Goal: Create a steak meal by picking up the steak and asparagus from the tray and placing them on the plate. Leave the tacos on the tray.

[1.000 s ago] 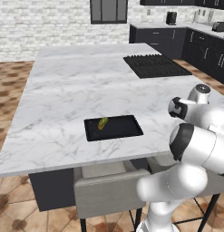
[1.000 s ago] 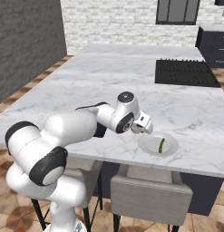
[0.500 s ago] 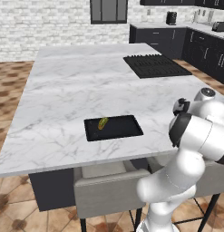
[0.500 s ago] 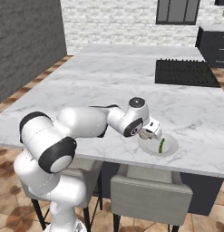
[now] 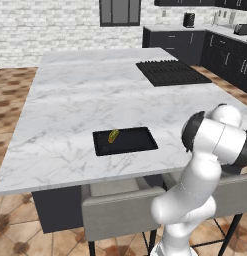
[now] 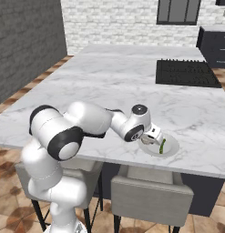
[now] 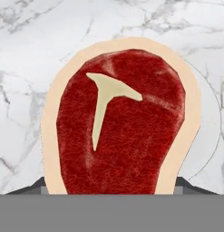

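Left base view: a flat black rectangular tray (image 5: 126, 141) with a low rim lies on the white marble tabletop (image 5: 95, 95) near its front edge. One small yellow-green folded taco (image 5: 113, 135) rests in the tray's left half. A black ridged stovetop (image 5: 172, 72) is set into the tabletop, well apart from the tray toward the far right. The white arm's joints rise at the lower right.

Right base view: the arm reaches forward and right over the tabletop's front edge. The gripper (image 6: 154, 136) is low over a round white plate (image 6: 171, 148), which sits near the front edge. A thin dark green asparagus stalk (image 6: 162, 145) lies on the plate, just beside the gripper. The gripper's own body hides how far its fingers are parted.

Hand view: a rounded red raw steak slab (image 7: 120, 122) with a pale fat rim and a pale T-shaped streak sits close before the camera. The plate's white edge (image 7: 208, 136) shows behind it at the right, over marble. The fingertips are barely visible at the steak's lower corners, one on each side; whether they press it I cannot tell.
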